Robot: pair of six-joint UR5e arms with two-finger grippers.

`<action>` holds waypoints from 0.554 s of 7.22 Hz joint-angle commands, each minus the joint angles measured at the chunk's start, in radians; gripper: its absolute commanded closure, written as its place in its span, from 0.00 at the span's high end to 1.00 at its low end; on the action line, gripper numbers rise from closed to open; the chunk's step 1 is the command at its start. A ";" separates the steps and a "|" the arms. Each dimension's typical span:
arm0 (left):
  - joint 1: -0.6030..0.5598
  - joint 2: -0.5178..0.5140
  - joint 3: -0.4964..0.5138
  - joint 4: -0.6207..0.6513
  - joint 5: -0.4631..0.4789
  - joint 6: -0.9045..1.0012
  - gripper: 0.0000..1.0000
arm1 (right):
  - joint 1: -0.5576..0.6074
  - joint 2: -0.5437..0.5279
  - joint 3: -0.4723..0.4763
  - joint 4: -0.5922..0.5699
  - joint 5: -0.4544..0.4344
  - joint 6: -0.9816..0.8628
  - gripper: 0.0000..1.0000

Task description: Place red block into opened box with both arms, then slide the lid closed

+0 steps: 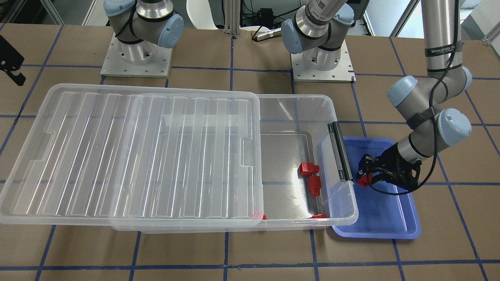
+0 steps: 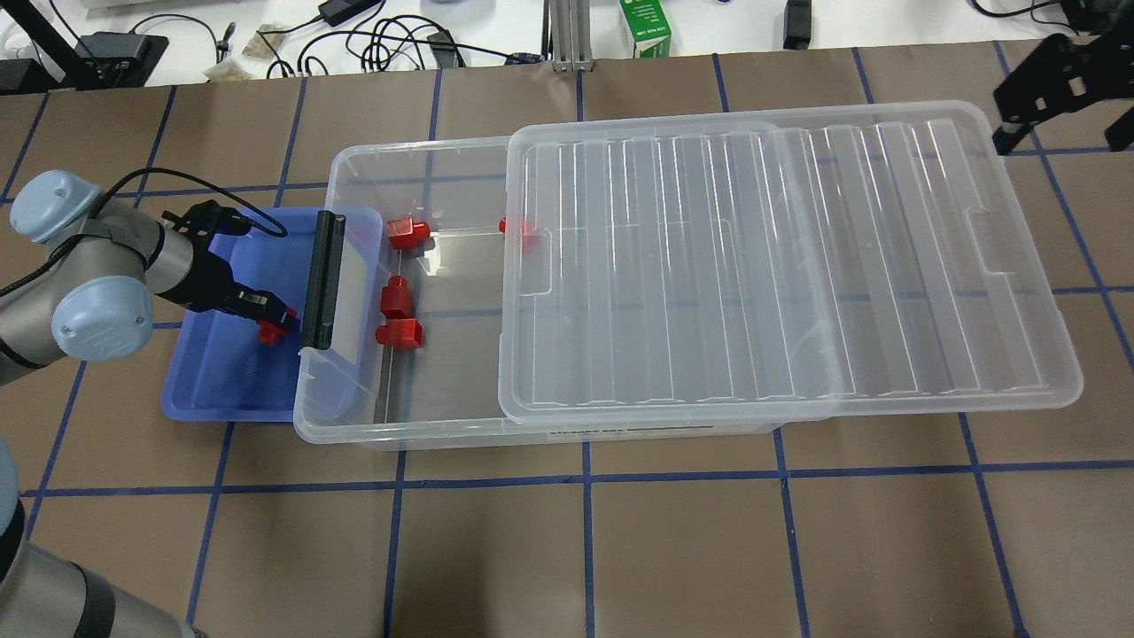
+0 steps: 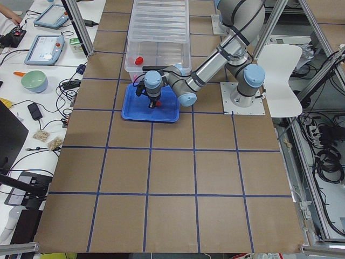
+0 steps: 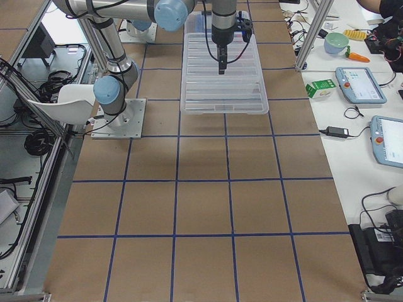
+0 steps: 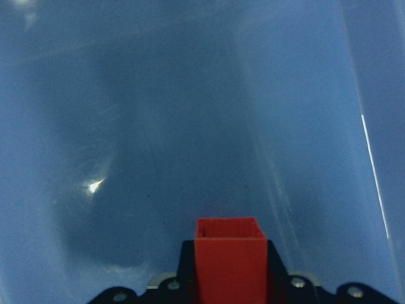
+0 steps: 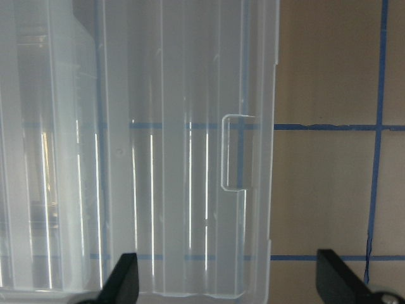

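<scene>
My left gripper point(image 1: 366, 178) hangs low over the blue tray point(image 1: 390, 224), shut on a red block point(image 5: 229, 253), which also shows as a red block point(image 2: 268, 332) just outside the box's clip end. The clear box point(image 2: 354, 425) holds several more red blocks point(image 2: 400, 333) in its uncovered left end. The ribbed lid point(image 2: 780, 266) lies on the box, shifted toward my right and overhanging that end. My right gripper point(image 6: 228, 278) hovers open above the lid's far short end, by its notch point(image 6: 233, 152).
A black clip bar point(image 2: 323, 279) stands on the box's short end between tray and box interior. The blue tray point(image 2: 221, 390) lies against that end. Cables and a green carton point(image 2: 644, 27) sit beyond the table's far edge.
</scene>
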 commanded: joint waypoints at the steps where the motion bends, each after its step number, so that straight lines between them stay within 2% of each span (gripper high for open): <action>1: -0.006 0.026 0.013 -0.007 0.010 -0.026 0.00 | 0.172 0.085 -0.082 -0.029 -0.003 0.181 1.00; 2: -0.003 0.057 0.026 -0.025 0.023 -0.030 0.00 | 0.233 0.137 -0.133 -0.030 -0.015 0.256 1.00; 3: -0.009 0.102 0.063 -0.110 0.045 -0.099 0.00 | 0.249 0.164 -0.162 -0.026 -0.020 0.258 1.00; 4: -0.015 0.152 0.142 -0.239 0.049 -0.132 0.00 | 0.251 0.166 -0.159 -0.017 -0.020 0.260 1.00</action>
